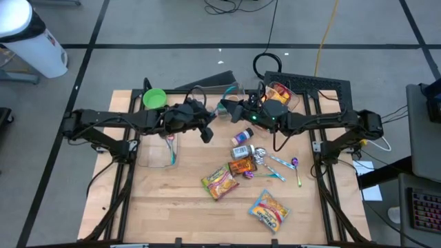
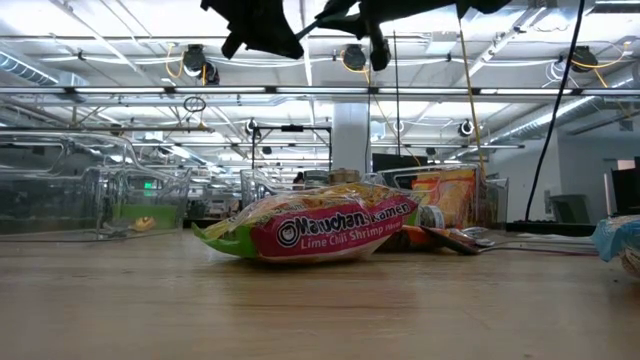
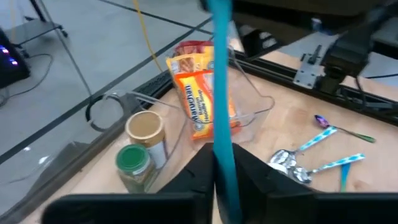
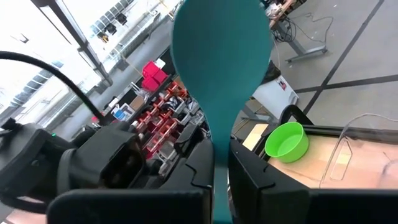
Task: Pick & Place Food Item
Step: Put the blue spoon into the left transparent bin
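High view: left gripper (image 1: pixel 210 118) and right gripper (image 1: pixel 238 110) are meeting above the table's (image 1: pixel 172 213) back edge, a teal spoon (image 1: pixel 225 105) spanning between them. The ramen packet (image 1: pixel 219 182) is lying well below the fingers, near jars (image 1: pixel 241 143) and loose spoons (image 1: pixel 282 165).

Low view: the packet is sitting flat, both grippers hanging overhead.

Left wrist view: fingers (image 3: pixel 193 177) are pinching the teal handle narrowly; beyond them a clear bin (image 3: pixel 249 106) is holding orange packets (image 3: pixel 196 93).

Right wrist view: fingers (image 4: pixel 249 168) are clamping the handle, spoon bowl blocking the view; a green bowl (image 4: pixel 286 140) is sitting beyond.
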Tool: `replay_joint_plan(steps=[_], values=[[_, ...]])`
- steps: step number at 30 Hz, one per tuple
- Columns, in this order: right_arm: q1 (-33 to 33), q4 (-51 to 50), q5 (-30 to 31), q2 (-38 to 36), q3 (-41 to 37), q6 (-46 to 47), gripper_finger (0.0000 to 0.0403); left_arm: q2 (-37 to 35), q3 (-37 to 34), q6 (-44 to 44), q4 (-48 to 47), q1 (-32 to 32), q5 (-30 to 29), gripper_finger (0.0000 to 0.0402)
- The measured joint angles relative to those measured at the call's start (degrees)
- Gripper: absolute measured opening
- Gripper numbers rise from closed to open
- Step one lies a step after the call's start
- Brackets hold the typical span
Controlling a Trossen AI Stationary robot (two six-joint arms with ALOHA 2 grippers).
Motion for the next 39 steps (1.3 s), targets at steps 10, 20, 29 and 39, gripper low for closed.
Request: replay_joint_plan(steps=[10,20,29,39], values=[[0.04,0.18,-0.9,-0.04,0.0,0.3,0.0037,-0.02,-0.02,-0.07,-0.07,-0.03,0.89,0.0019],[-0.29,1.25,-6.58,0.18,0.0,-1.73,0.0096,-0.09,-0.02,0.4,0.99,-0.22,2.57,0.001],[-2.18,6.6,-11.29,0.07,-0.02,-2.96,0.0171,-3.31,0.05,0.46,1.35,1.22,2.47,0.0011],[-5.09,8.6,-16.44,0.07,-0.02,-1.36,0.0207,-12.95,0.08,-0.59,-8.94,7.65,-1.47,0.0011]])
